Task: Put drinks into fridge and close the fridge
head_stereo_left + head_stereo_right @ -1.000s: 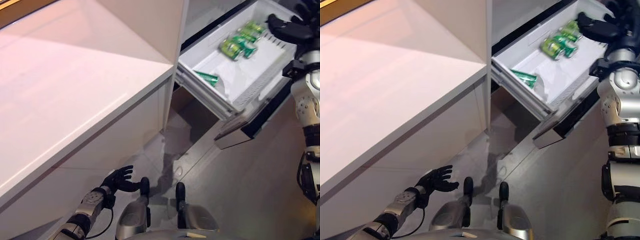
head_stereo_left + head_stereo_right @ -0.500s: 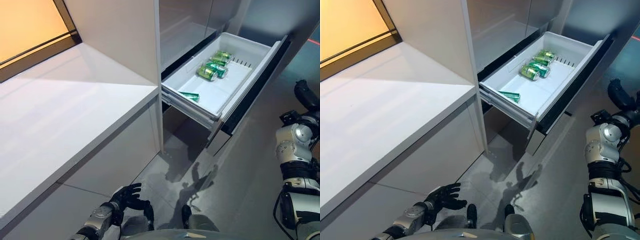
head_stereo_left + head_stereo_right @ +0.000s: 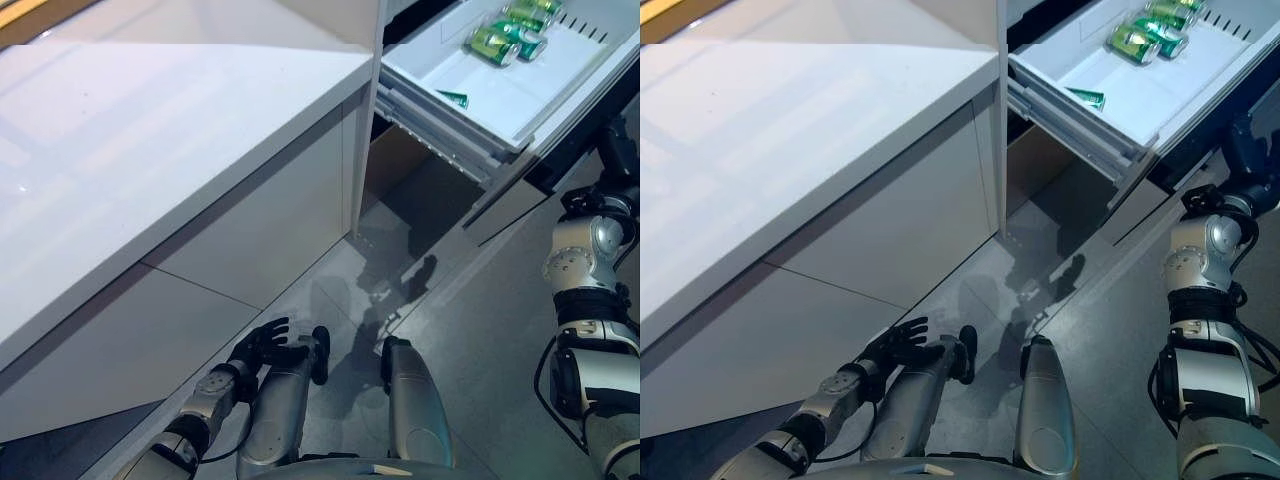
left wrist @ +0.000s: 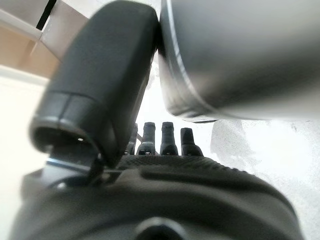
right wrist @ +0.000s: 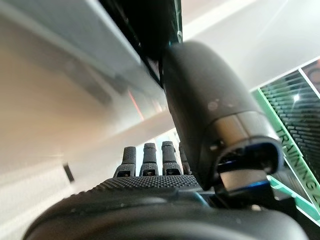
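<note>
The white fridge drawer (image 3: 420, 85) stands pulled out at the upper right. Green cans (image 3: 505, 35) lie together at its far end, and another green can (image 3: 453, 98) lies nearer the front. My right hand (image 3: 624, 152) is outside the drawer, beside its dark front panel. Its fingers (image 5: 150, 155) are straight and hold nothing. My left hand (image 3: 262, 345) hangs low by the floor at the lower left. Its fingers (image 4: 167, 137) are spread and empty.
A long white counter (image 3: 150, 150) fills the left, with white cabinet fronts (image 3: 240, 240) below it. A tall white panel edge (image 3: 365, 110) separates the counter from the fridge. Grey floor (image 3: 480, 330) lies open below the drawer.
My right hand has come out of the drawer, where it was by the cans, and dropped beside the drawer front. The camera has shifted down. The left hand stays low.
</note>
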You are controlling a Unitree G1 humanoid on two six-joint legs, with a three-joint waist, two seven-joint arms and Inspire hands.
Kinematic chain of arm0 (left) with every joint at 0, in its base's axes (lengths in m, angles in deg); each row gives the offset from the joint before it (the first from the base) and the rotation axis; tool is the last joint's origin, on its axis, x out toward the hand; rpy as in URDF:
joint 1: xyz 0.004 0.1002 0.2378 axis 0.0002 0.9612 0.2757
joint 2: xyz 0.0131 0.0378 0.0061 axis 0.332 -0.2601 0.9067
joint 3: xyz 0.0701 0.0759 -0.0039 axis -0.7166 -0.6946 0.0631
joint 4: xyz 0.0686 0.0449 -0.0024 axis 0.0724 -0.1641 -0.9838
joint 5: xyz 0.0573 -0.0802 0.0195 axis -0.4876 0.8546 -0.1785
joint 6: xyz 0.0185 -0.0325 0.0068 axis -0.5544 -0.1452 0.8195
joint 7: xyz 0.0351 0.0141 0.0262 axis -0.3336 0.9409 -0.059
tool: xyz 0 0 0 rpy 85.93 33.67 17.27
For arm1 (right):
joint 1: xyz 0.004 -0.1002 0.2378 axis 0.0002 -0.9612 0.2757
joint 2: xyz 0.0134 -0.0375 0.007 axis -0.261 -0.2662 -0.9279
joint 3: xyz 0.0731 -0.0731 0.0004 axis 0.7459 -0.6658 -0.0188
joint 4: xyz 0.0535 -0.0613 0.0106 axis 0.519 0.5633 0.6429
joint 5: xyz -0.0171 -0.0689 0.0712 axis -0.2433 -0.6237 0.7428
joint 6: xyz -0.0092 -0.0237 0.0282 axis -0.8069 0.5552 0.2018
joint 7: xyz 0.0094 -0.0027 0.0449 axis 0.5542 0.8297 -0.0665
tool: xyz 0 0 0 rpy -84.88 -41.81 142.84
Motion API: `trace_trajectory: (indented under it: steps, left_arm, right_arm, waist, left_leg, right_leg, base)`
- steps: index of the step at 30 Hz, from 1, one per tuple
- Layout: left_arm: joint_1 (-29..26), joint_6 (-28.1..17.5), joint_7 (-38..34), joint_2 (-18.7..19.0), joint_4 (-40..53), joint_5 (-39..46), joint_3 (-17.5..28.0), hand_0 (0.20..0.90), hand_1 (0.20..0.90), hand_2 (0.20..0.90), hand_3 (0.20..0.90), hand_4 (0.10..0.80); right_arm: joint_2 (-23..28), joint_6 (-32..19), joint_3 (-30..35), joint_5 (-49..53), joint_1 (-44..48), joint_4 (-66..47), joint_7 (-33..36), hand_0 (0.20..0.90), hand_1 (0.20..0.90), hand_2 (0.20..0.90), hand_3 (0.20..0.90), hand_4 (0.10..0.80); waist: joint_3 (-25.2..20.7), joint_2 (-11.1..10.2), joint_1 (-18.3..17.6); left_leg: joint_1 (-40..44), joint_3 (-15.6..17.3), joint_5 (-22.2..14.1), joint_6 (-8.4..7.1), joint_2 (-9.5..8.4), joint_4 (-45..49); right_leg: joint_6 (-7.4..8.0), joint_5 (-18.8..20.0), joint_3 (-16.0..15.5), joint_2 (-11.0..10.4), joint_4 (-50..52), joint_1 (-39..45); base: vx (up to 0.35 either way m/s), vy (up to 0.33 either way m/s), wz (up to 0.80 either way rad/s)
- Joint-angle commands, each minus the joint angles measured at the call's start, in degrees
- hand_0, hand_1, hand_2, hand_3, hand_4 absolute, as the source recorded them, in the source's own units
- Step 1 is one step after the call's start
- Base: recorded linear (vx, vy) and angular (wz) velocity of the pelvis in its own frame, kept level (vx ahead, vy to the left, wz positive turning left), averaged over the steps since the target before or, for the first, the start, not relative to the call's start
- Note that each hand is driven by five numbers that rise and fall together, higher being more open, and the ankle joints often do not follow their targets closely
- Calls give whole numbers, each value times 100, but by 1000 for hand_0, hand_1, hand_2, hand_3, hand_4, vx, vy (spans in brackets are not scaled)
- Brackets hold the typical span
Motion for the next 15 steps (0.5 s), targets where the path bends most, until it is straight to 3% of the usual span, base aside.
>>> trace_trajectory:
  steps: [1,11,15]
  left_arm:
    - [665,-94,-135,118,104,-6,30,900,900,900,900,800]
    - [810,-173,-33,123,239,32,-40,900,900,900,900,800]
    - [805,-133,43,242,282,72,-121,900,900,900,900,800]
  right_arm:
    - [511,-37,-632,-89,369,-417,-733,900,900,900,900,800]
    - [658,580,-1659,-467,1412,-519,-2043,900,900,900,900,800]
    - [704,829,-2196,-459,2118,-145,-2264,900,900,900,900,800]
  waist:
    - [-249,-101,196]
    - [-313,-64,411]
    - [-354,-61,589]
  left_leg:
    - [205,-12,-1104,396,-241,596]
    - [351,-88,-825,339,-331,104]
    - [494,-233,-695,285,-329,-144]
  right_leg:
    - [-621,-9,-360,158,148,231]
    - [-539,173,-409,126,-156,314]
    - [-481,242,-495,50,-338,479]
  base:
    - [13,108,-1]
    - [46,66,-6]
    - [62,7,-9]
